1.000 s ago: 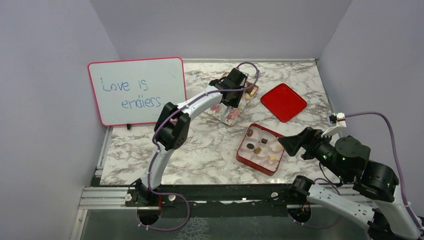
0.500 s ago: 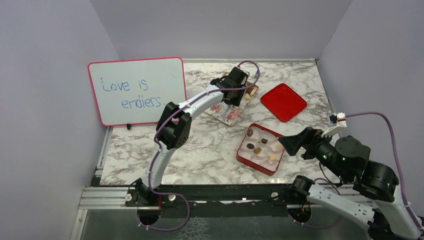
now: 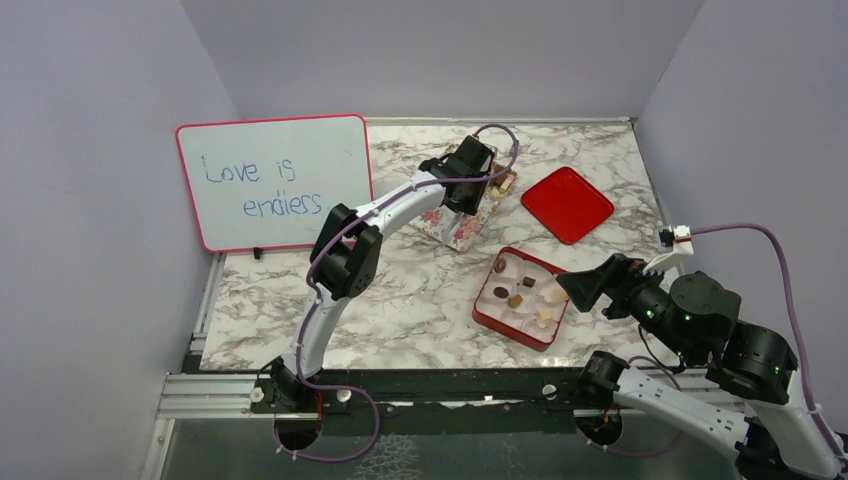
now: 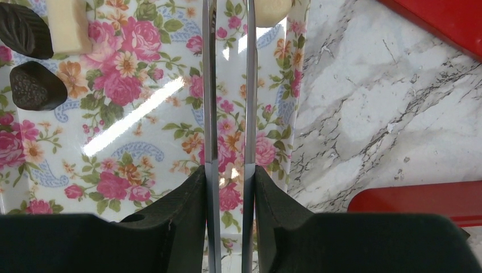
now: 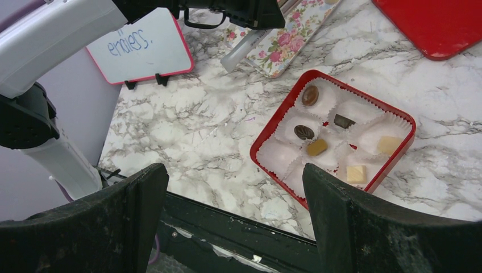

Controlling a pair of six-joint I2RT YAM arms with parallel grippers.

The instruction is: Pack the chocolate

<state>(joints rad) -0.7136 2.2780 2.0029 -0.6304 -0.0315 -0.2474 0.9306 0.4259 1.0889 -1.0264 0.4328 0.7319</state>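
The floral tray (image 3: 455, 228) lies at the back of the table, and in the left wrist view (image 4: 142, 114) it holds two dark chocolates (image 4: 35, 85), a cream block (image 4: 68, 25) and a round cream one (image 4: 273, 8). My left gripper (image 3: 465, 178) hovers over it, shut on metal tweezers (image 4: 210, 85). Their two blades are slightly apart with nothing between them, the tips near the round cream chocolate. The red box (image 3: 510, 328) holds several chocolates (image 5: 304, 132) in white paper cups. My right gripper (image 3: 572, 285) is open and empty at the box's near right, also seen in its wrist view (image 5: 236, 176).
A red lid (image 3: 567, 204) lies at the back right. A whiteboard (image 3: 272, 180) reading "Love is endless" stands at the back left. The table's dark metal front edge (image 5: 239, 222) runs under my right gripper. Grey walls enclose the table.
The left arm's elbow has shifted very slightly; the tweezers stay over the floral tray. The right arm has not moved.
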